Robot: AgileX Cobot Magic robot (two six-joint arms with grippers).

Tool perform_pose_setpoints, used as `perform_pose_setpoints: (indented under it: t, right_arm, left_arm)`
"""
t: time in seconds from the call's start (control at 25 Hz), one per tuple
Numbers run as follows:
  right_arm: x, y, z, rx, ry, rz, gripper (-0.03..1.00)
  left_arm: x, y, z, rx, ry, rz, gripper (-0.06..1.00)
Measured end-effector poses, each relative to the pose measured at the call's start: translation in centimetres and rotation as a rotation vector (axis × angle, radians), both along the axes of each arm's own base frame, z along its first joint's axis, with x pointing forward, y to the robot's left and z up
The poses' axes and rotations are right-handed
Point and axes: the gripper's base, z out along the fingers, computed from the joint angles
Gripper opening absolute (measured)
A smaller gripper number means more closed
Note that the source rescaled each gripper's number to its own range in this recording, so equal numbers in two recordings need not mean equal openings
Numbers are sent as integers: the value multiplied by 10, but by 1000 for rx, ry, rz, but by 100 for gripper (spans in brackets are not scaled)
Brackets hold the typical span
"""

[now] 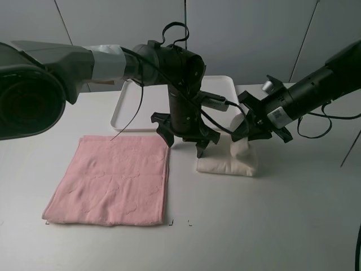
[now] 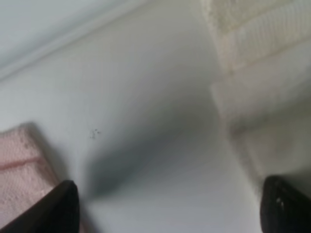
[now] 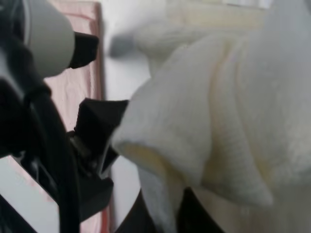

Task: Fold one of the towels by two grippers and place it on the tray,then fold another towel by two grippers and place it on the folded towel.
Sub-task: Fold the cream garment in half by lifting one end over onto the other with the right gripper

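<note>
Two towels show whole only from high up. The pink towel (image 1: 113, 180) lies flat at left, table (image 1: 265, 226) free around it. The left gripper (image 1: 181, 141) hangs wide open and empty over the bare gap. The cream towel (image 1: 228, 164), bunched and half-raised, is pinched tight by the right gripper (image 1: 248, 132), near the white tray (image 1: 121, 116).

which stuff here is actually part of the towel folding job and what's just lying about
Part of the job: cream towel, pink towel, tray, left claw, right claw.
Just there: table, small dark marks on it.
</note>
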Motion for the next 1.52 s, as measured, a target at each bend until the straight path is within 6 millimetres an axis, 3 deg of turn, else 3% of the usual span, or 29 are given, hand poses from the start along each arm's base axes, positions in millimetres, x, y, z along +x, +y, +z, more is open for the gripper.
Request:
perform_pose_setpoints:
  t: [0.68,0.92,1.16,1.24,1.52]
  right_arm:
    - [-1,6,-19,70,-73,-75,2]
    - [-1,6,-19,64,-79,-78,2]
    - [2,6,-20,60,-75,-123,3]
    - [3,8,-19,68,-74,-147,9]
    - [-2,31,-16,115,-74,-98,59]
  left_arm:
    - [5,5,5,-29,13,26,95]
    - [25,16,45,-101,-27,56,95]
    - [39,14,87,-151,-107,23,95]
    - [40,13,96,-165,-126,17,95]
    - [43,17,99,-162,-131,8,95]
